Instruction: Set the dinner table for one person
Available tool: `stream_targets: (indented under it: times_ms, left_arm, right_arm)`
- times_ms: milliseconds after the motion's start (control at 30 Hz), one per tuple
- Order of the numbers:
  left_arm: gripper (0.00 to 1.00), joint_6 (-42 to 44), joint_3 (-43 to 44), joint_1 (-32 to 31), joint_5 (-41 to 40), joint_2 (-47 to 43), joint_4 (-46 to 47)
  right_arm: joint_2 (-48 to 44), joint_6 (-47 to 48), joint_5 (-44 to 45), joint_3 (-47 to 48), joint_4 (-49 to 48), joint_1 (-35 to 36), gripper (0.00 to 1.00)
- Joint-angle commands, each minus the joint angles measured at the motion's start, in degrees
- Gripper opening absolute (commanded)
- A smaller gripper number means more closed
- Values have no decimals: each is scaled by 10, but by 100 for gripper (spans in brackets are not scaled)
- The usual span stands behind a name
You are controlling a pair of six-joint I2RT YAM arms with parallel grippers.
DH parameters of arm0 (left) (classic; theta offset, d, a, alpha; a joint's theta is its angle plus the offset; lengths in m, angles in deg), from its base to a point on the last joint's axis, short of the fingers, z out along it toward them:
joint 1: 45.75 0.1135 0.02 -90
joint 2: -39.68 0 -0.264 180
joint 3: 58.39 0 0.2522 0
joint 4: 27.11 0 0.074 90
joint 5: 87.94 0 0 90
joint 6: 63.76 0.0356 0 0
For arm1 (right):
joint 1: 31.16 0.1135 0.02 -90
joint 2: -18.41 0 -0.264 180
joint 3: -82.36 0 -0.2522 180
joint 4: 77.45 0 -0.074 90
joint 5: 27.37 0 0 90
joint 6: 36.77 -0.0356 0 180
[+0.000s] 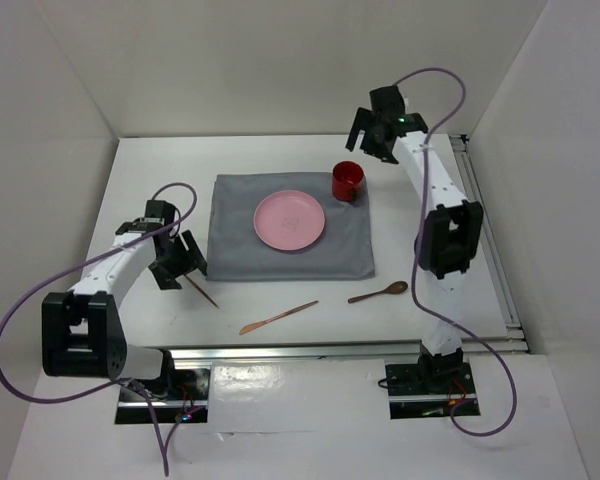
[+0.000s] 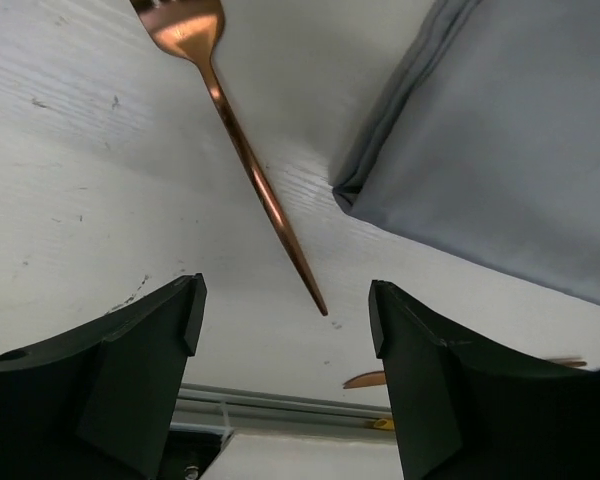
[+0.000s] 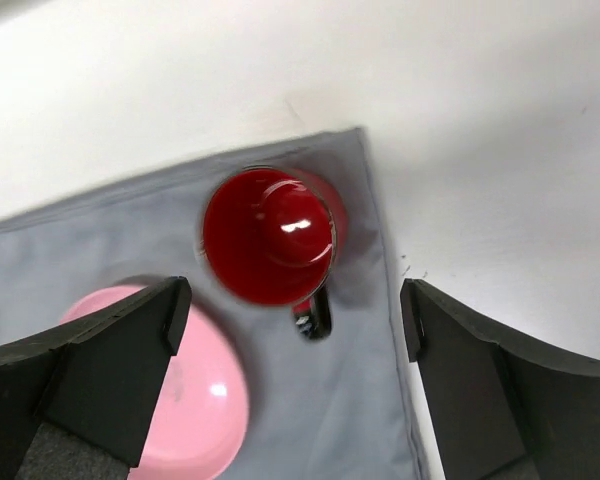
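Left jaws are standing wide apart, gripping nothing, hovering over the handle end of a thin copper metal fork (image 2: 250,170). It is lying on the large white matte worktop (image 1: 160,190), just beside the near-left corner of a grey rectangular cloth placemat (image 2: 500,130). Right jaws are gaping wide, empty, hanging above a round glossy red mug (image 3: 270,235). The mug is sitting on the placemat's far-right corner, beside a round pink plate (image 3: 210,400). A copper knife (image 1: 278,318) and a copper spoon (image 1: 378,292) are lying on the worktop near the placemat's near edge.

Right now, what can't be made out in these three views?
Fork: tines cut off by the top edge, left wrist view; from above, the left gripper covers its head.
Knife: only the ends show, left wrist view, its middle behind a finger.
Plate: right wrist view, cut by a finger and the bottom edge.
Mug: blurred, right wrist view; contents unclear.
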Motion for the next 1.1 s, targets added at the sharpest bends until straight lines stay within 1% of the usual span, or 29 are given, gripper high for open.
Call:
stream_targets:
  times_ms: [0, 33, 67, 100, 133, 167, 200, 233, 300, 367, 400, 433, 467, 500, 533, 567, 633, 667, 700, 733, 767, 800, 867, 900, 933, 1000, 1033, 1067]
  left_arm:
    - [83, -40, -26, 4, 16, 28, 65]
    - [80, -55, -26, 4, 9, 38, 75]
    - [80, -60, -33, 4, 9, 60, 91]
    - [79, -67, -38, 4, 9, 69, 99]
    - [79, -85, -38, 4, 1, 80, 104]
    - [75, -91, -38, 9, 1, 90, 120]
    - [75, -98, -38, 9, 1, 108, 120]
    - [73, -103, -38, 9, -6, 116, 128]
    - [71, -110, -38, 9, -18, 128, 135]
    - [64, -115, -33, 9, -27, 150, 135]
    - [58, -115, -33, 9, -34, 150, 135]
    - [50, -115, -28, 9, -34, 161, 135]
    - [27, -120, -28, 15, -34, 161, 129]
    - [15, -120, -15, 15, -44, 166, 119]
    - [4, -112, -9, 15, -56, 161, 103]
    - [0, -106, 1, 15, -67, 161, 90]
    - [0, -95, 41, -2, -90, 152, 62]
    - [0, -83, 58, -11, -118, 143, 30]
    - [0, -75, 91, -34, -135, 135, 14]
    - [0, -51, 106, -47, -162, 129, 2]
    - [0, -38, 120, -59, -171, 129, -15]
    - [0, -25, 144, -81, -171, 123, -21]
    - [0, 16, 160, -100, -166, 117, -22]
    - [0, 25, 176, -120, -159, 117, -22]
    - [0, 46, 183, -129, -152, 117, -22]
    - [0, 64, 221, -148, -127, 147, -21]
    - [0, 64, 234, -155, -108, 160, -22]
    - [0, 74, 244, -162, -108, 170, -22]
  right_arm:
    - [-156, 2, 6, -75, -44, -2, 99]
    - [-177, 2, 6, -100, -64, -2, 99]
    - [-195, 2, -1, -122, -71, 5, 99]
    - [-229, 2, -1, -163, -83, 5, 99]
    - [-242, 2, -1, -180, -83, 5, 99]
    - [-255, 2, -7, -195, -89, 10, 99]
    - [-266, 2, -7, -221, -89, 10, 99]
    - [-283, 2, -7, -230, -89, 16, 99]
    - [-297, 2, -7, -254, -89, 16, 99]
    - [-312, 2, -7, -279, -89, 16, 99]
    - [-318, 2, -1, -288, -89, 16, 99]
    - [-323, 2, -1, -296, -89, 16, 99]
    - [-331, 2, -1, -303, -89, 16, 99]
    - [-331, 2, -1, -315, -89, 16, 99]
    - [-338, 2, 4, -323, -89, 16, 99]
    - [-347, -3, 4, -329, -89, 16, 99]
    - [-363, -3, -1, -355, -89, 16, 99]
    - [-369, -3, -9, -364, -89, 16, 99]
    - [-379, -3, -9, -385, -89, 16, 98]
    - [-385, -3, -19, -397, -78, 16, 98]
    - [-391, -3, -19, -410, -78, 16, 97]
    - [-399, -3, -26, -442, -72, 30, 97]
    - [-424, -10, -26, -477, -65, 38, 97]
    - [-440, -10, -26, -511, -49, 49, 99]
    - [-447, -32, -26, -526, -41, 54, 99]
    - [-466, -50, -20, -570, -36, 67, 99]
    - [-466, -55, -26, -583, -29, 68, 99]
    - [-473, -56, -38, -594, -23, 68, 99]
